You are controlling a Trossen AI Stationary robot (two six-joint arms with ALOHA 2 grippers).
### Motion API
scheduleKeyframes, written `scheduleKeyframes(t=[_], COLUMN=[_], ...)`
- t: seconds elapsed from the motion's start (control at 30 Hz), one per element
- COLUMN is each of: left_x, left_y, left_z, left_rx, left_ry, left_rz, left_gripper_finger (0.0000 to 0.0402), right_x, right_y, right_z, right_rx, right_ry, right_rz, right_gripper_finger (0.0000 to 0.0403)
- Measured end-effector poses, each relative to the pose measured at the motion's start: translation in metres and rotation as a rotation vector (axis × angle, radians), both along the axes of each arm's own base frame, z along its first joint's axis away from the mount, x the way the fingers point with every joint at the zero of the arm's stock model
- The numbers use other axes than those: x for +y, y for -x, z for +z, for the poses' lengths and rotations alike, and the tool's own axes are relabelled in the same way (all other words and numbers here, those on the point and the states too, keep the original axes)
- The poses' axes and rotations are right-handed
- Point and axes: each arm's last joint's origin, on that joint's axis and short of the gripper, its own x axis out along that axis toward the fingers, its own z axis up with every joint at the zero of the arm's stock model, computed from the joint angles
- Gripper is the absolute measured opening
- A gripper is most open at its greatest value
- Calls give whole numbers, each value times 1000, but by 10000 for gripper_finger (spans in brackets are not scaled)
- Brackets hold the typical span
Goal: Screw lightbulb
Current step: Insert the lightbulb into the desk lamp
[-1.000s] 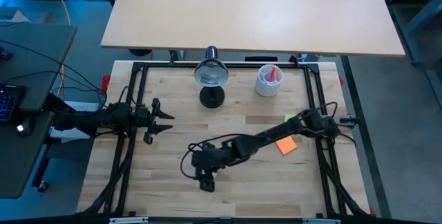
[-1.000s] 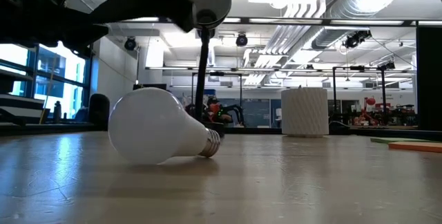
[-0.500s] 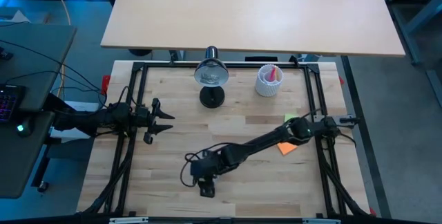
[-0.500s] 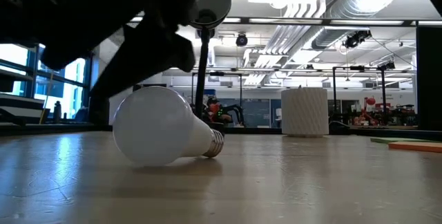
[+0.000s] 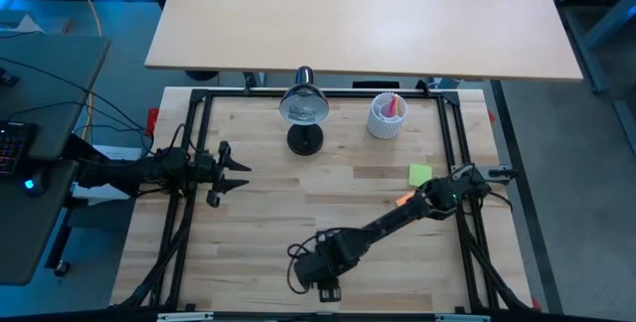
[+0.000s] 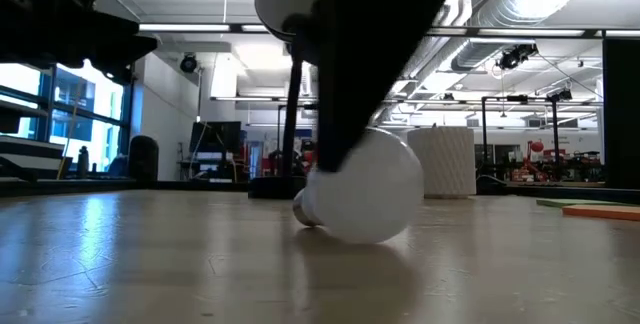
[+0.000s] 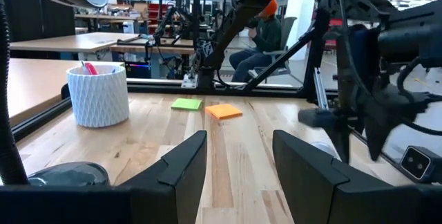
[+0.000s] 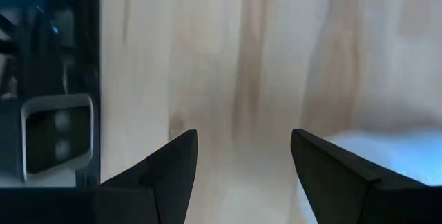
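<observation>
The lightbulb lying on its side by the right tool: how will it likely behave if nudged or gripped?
The lightbulb is round, lying on its side on the smooth wooden table, so it would probably roll in a curve. Its frosted shell looks smooth and thin: likely slippery, light and fragile. The right tool, open, should close gently.

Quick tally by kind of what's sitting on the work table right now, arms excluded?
Lightbulb: 1
Black desk lamp: 1
White ribbed cup: 1
Sticky-note pads: 2, one green, one orange
Total: 5
</observation>
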Motion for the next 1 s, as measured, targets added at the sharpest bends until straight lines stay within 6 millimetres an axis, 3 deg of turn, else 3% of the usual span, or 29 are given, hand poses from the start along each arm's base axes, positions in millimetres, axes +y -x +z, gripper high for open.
scheduleKeyframes(t=[0.2,0.3,0.43,0.6,0.77,0.87,1.0], left_x=[0,0,0,0,0,0,0], left_y=[0,0,0,0,0,0,0], left_z=[0,0,0,0,0,0,0], left_rx=[0,0,0,0,0,-1,0], left_ry=[0,0,0,0,0,0,0], left_rz=[0,0,1,0,0,1,1], left_gripper_finger=[161,161,161,161,161,161,161], right_x=[37,59,77,90,78,58,26], right_y=[29,49,77,104,120,135,165], right_z=[17,17,0,-22,-26,-12,10], right_rx=[-34,-55,-94,-174,-150,-112,-118], right_ry=[29,125,277,344,497,613,602], right_rz=[115,87,-114,-405,-420,-369,-369], right_gripper_finger=[232,232,232,232,232,235,238])
